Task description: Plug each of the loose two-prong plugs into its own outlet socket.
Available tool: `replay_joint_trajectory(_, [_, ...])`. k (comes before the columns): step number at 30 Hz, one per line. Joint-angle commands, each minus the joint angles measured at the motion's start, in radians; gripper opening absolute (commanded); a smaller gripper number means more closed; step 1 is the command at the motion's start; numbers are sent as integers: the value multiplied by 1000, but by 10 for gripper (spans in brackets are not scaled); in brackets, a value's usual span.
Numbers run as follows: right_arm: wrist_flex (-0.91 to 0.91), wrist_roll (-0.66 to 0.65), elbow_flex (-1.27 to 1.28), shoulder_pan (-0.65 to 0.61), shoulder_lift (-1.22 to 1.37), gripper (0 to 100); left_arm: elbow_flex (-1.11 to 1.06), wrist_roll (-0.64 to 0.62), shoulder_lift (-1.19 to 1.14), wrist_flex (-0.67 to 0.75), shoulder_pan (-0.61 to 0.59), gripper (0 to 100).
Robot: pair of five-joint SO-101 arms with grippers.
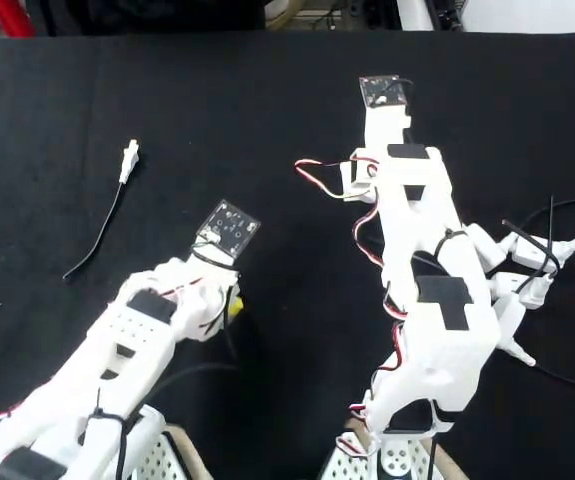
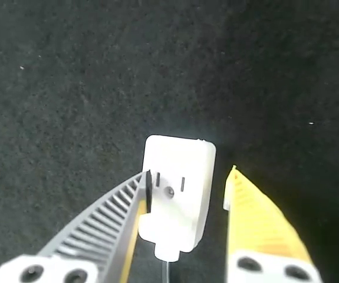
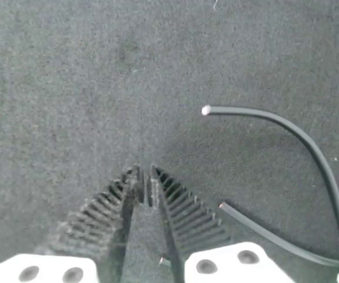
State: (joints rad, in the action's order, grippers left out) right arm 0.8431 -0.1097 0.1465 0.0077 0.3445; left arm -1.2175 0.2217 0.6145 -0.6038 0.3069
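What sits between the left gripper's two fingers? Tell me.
A white outlet socket, in the left wrist view: the grey finger touches it, the yellow finger stands just apart.

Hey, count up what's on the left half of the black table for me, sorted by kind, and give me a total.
Robot arm: 1
Outlet socket: 1
Plug on a black cord: 1
Total: 3
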Motion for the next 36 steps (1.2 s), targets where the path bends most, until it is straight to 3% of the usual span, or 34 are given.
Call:
replay_joint_trajectory(1, [-15,-2,-10,-11,-7,12,110,38,-103,-63,5,212])
replay_joint_trajectory(6, [-15,-2,-10,-11,-7,12,234,55,-292,-120,5,120])
replay_joint_trajectory(19, [-15,-2,-10,-11,-7,12,277,206,-325,-218,-62,160])
replay_joint_trajectory(36, [-15,-2,-10,-11,-7,12,277,265,-327,-262,-67,221])
